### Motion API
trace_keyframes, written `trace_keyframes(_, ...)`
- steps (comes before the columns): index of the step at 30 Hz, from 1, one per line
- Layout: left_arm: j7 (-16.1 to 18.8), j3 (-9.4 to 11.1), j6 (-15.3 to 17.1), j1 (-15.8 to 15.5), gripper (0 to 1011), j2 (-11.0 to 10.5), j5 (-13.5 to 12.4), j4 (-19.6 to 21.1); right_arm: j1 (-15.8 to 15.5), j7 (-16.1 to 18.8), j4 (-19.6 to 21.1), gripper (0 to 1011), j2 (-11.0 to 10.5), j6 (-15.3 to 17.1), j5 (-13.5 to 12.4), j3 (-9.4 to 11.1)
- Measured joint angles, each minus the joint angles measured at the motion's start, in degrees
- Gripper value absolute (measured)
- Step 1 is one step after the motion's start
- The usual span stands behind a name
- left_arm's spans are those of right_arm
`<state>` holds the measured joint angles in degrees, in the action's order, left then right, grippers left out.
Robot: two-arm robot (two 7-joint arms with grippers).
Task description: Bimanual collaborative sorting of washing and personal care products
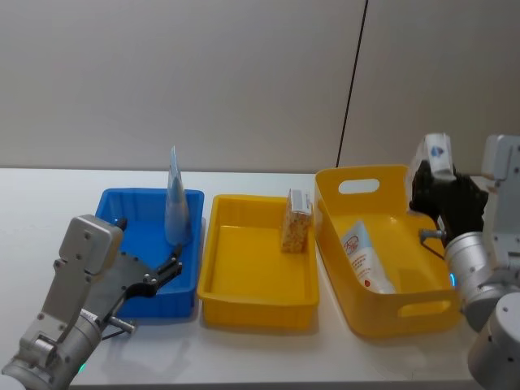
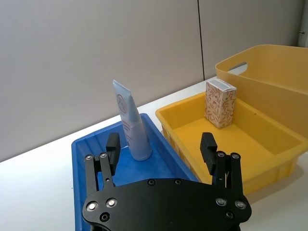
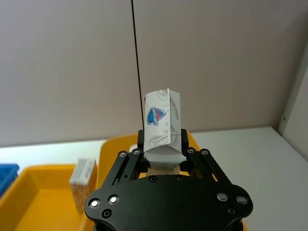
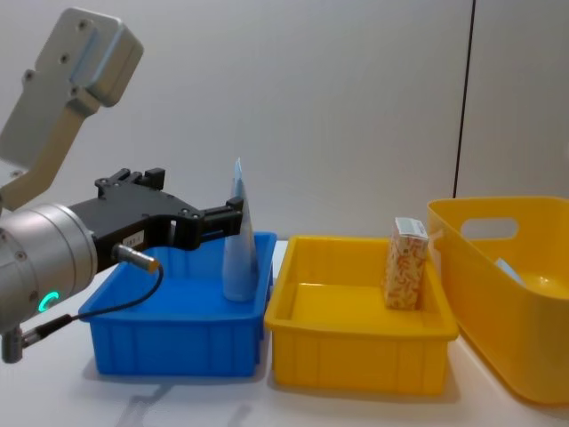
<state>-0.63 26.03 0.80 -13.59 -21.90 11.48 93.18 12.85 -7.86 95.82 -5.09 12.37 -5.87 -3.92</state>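
A pale blue tube (image 1: 175,205) (image 2: 131,123) (image 4: 238,238) stands upright in the blue bin (image 1: 134,237). My left gripper (image 1: 171,270) (image 2: 161,149) (image 4: 228,214) hovers open over that bin's near part, just short of the tube, with nothing between its fingers. An orange-speckled carton (image 1: 296,221) (image 2: 220,104) (image 4: 404,263) stands at the back right of the shallow yellow tray (image 1: 256,262). A tube with red logo (image 1: 366,257) lies in the deep yellow bin (image 1: 406,313). My right gripper (image 1: 443,193) (image 3: 162,155) is shut on a small white carton with blue emblem (image 1: 437,157) (image 3: 162,122), held up above the deep bin's right rim.
The three containers stand side by side on a white table (image 1: 49,203): blue left, shallow yellow tray middle, deep handled bin right. A grey wall (image 1: 203,81) closes the back. Bare table lies left of the blue bin and in front of the containers.
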Motion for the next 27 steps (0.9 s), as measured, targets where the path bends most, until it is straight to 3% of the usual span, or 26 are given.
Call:
trace_keyframes(13, 0.00, 0.00, 0.00, 0.00, 1001, 0.00, 0.00, 0.00, 0.01, 0.40, -4.57, 318, -0.50, 6.33, 1.10, -0.02)
trace_keyframes(27, 0.00, 0.00, 0.00, 0.00, 1001, 0.00, 0.00, 0.00, 1.51, -0.89, -10.70, 317, 0.14, 7.57, 3.01, -0.54)
